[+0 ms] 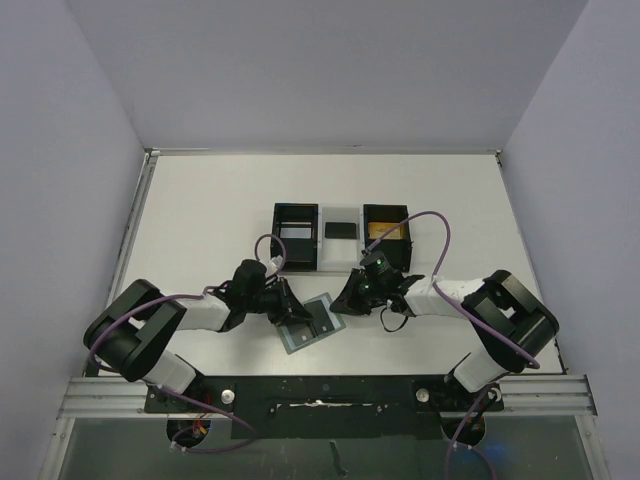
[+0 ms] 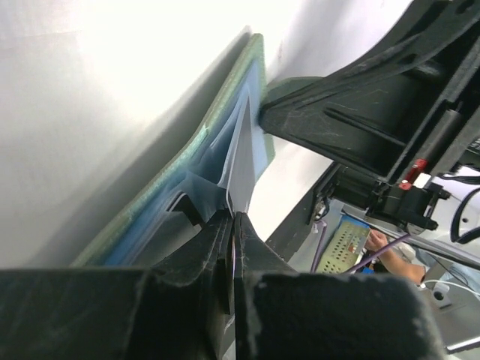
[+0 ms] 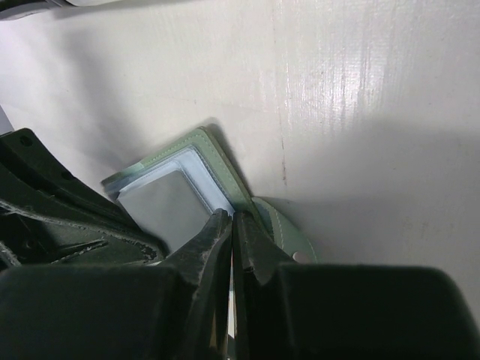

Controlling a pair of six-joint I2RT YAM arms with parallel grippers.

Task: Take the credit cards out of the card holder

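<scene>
The card holder (image 1: 312,326) lies open on the desk (image 1: 200,220) toward 6 o'clock. At its 9 o'clock, the left end effector (image 2: 232,219) appears pinched narrow on the pale grey card (image 2: 241,161). At 3 o'clock, the right end effector (image 3: 232,220) clamps the rim beside the tab (image 3: 289,234). Hazard: pocket lining pinched with the card would drag the holder out of the right clamp.

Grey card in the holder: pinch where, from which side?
Pinch the grey card by its raised free edge, from the left gripper side. It lies nearly flat in the card holder, so only that edge offers both faces.
</scene>
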